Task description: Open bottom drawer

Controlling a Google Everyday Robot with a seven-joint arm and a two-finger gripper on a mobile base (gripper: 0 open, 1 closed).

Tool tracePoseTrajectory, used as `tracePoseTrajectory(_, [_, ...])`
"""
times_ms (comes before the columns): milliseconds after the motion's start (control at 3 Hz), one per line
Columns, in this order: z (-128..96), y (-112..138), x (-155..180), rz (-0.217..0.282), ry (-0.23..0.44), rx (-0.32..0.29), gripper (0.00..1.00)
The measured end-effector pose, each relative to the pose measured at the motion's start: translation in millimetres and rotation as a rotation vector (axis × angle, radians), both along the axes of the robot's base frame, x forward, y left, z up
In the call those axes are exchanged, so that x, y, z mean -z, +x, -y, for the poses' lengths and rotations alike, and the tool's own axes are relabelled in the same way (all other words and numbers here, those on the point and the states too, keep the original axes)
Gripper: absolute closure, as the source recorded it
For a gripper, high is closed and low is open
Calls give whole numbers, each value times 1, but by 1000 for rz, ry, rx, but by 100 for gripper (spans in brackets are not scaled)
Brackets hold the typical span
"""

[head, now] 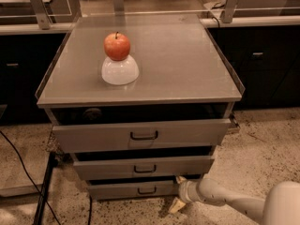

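The bottom drawer (131,190) is the narrowest grey front at the foot of the cabinet, with a small dark loop handle (146,190) at its centre. It stands slightly out, as do the two drawers above it. My gripper (178,192) reaches in from the lower right on a white arm and sits at the bottom drawer's right end, right of the handle and close to the floor.
A red apple (116,46) sits on an upturned white bowl (120,70) on the cabinet top (187,64). The top drawer (140,135) and middle drawer (143,168) jut out above. A black cable (28,172) crosses the speckled floor at left. Dark counters stand behind.
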State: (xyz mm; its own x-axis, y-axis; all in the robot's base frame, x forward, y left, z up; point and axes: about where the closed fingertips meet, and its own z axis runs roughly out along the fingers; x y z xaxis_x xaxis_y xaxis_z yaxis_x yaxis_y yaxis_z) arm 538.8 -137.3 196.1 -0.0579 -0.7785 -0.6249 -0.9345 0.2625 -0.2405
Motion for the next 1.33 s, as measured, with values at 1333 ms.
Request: tracePoseTrajectory(1333, [9,2,30,-132,-28,11,0])
